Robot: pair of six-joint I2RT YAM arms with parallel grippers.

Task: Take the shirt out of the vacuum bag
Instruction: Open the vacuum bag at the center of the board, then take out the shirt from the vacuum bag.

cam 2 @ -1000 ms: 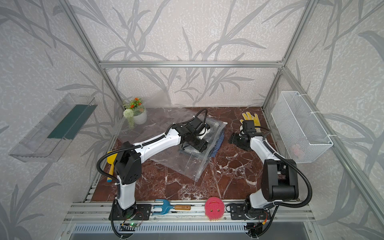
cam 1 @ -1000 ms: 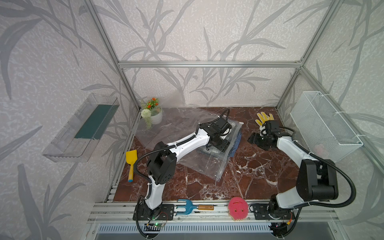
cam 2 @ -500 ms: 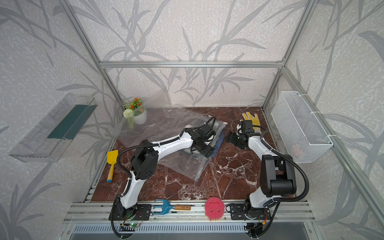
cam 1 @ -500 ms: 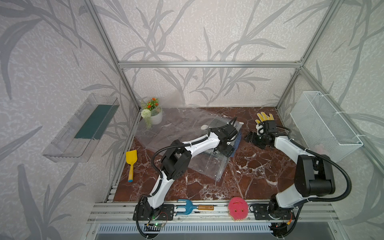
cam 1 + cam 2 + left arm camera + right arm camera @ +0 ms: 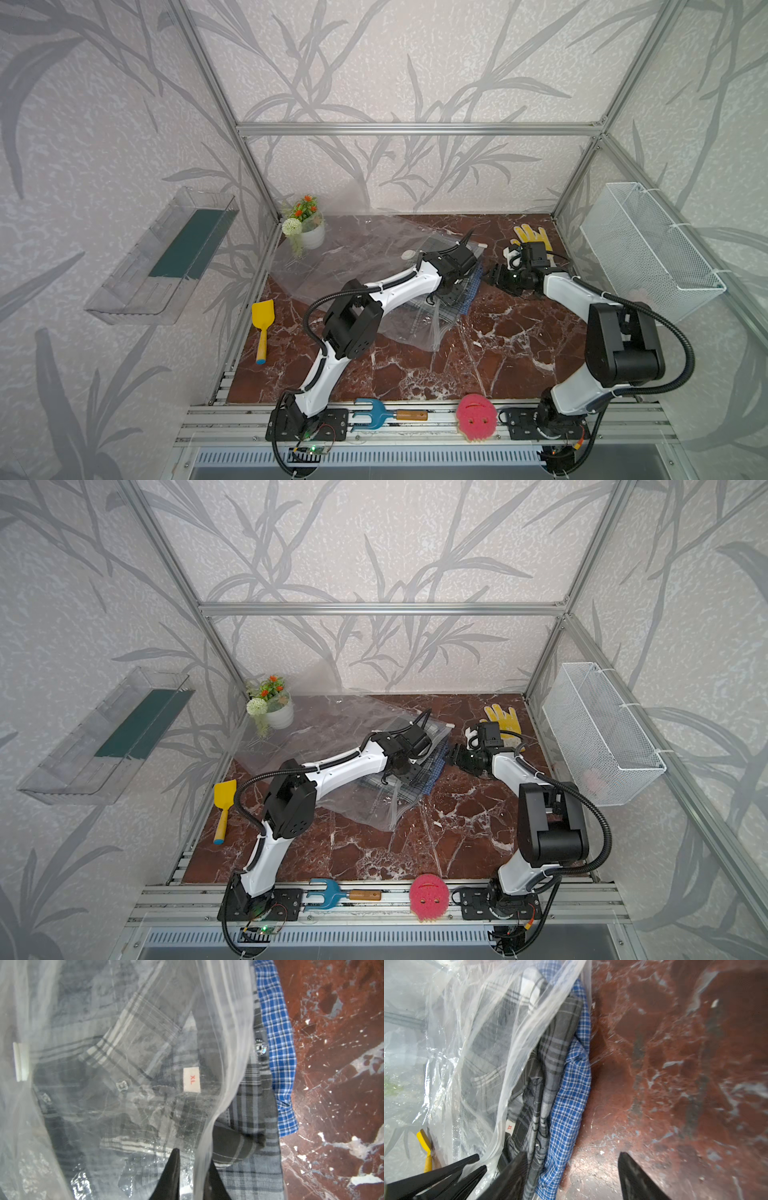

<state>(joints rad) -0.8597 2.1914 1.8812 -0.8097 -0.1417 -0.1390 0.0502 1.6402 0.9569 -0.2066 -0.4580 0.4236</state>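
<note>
Clear vacuum bag (image 5: 83, 1022) film pinched in left gripper (image 5: 194, 1159), right gripper (image 5: 572, 1154) spread at shirt (image 5: 558, 1047) edge; risks film slipping, bag dragging along.

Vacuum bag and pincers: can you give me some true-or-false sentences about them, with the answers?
1. The left pincer pinches the vacuum bag by its clear plastic. True.
2. The right pincer is shut tight. False: its jaws stand wide open at the edge of the shirt.
3. The shirt is all the way out of the vacuum bag. False: most of it lies inside; only an edge pokes out.
4. The shirt's label says XL. True.
5. A yellow glove lies on the table. True.
</note>
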